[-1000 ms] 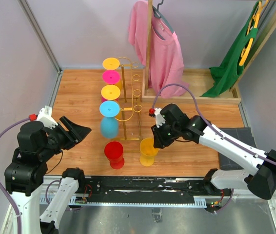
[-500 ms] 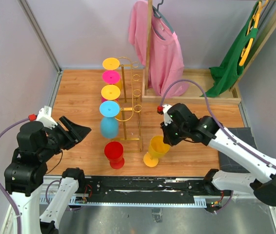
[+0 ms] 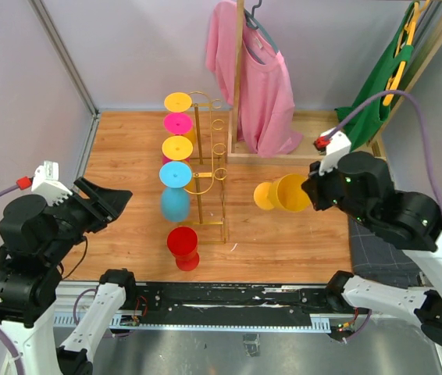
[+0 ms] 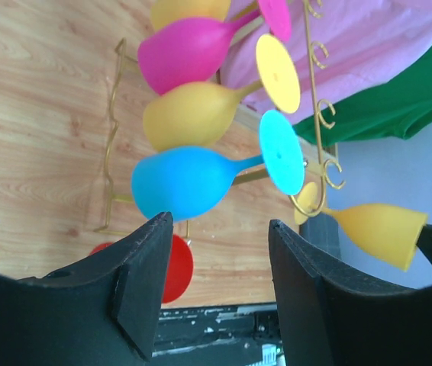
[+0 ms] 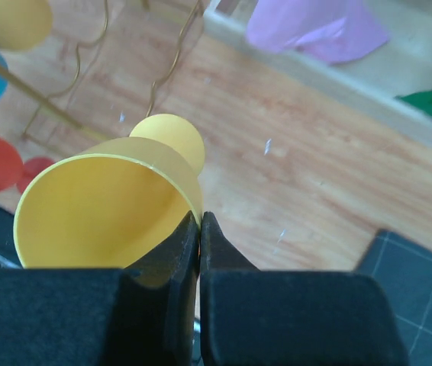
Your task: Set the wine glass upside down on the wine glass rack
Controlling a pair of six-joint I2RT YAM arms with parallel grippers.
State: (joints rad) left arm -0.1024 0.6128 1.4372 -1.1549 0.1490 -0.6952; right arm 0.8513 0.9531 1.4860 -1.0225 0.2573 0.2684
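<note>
Nothing fills the left end effector point(image 4: 220, 255), its fingers spread wide; the right end effector point(image 5: 199, 229) pinches the rim of a yellow plastic wine glass point(image 3: 287, 193), sideways above the wooden table point(image 3: 299, 234), right of the gold wire wine glass rack point(image 3: 198, 207).

Yellow wine glass point(image 5: 101, 210) stem lost to me behind its bowl, lower left of right wrist view, red glass point(image 4: 179, 267) half behind a finger point(image 4: 136, 286) of my left gripper point(image 4: 220, 223) in left wrist view, topmost hung glass point(image 4: 191, 9) cut by upper edge
</note>
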